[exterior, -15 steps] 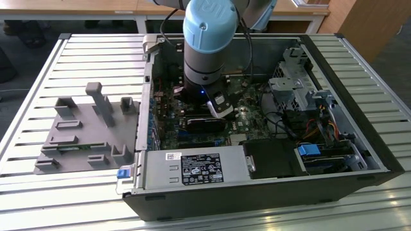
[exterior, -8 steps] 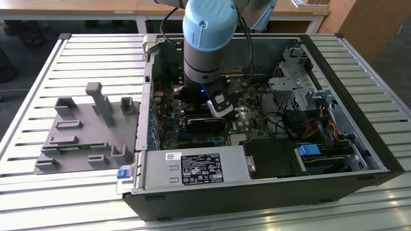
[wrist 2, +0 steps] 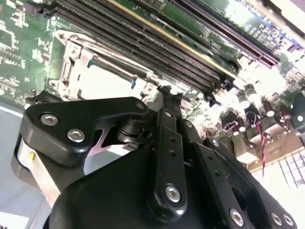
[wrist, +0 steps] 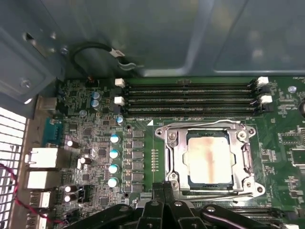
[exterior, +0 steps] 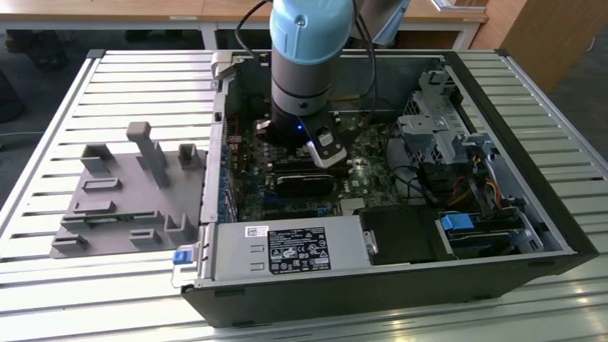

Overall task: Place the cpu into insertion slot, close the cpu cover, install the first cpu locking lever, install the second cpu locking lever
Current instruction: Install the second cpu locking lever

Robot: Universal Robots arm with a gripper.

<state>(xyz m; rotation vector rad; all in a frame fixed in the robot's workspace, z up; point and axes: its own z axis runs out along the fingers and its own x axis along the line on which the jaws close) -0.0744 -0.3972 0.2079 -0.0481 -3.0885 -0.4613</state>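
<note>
The cpu point(wrist: 209, 157), with its dull silver-tan top, lies flat in the insertion slot point(wrist: 209, 185) on the green motherboard. The silver cpu cover point(wrist: 175, 155) lies down around it as a frame. Thin wire levers run along two sides of the frame point(wrist: 205, 125); whether they are latched I cannot tell. My gripper point(wrist: 164, 187) hovers just at the socket's edge, fingers pressed together with nothing visible between them. In the second wrist view the shut gripper point(wrist 2: 164, 90) points at the board beside the cpu point(wrist 2: 105, 81). In the exterior view my arm point(exterior: 302, 71) reaches down into the open computer case.
Long black memory slots point(wrist: 190, 95) run beside the socket, and a row of capacitors point(wrist: 114, 160) stands on its other side. The case holds a power supply point(exterior: 295, 249) and a drive cage point(exterior: 446, 135). A grey fixture tray point(exterior: 124, 192) sits at the exterior view's left.
</note>
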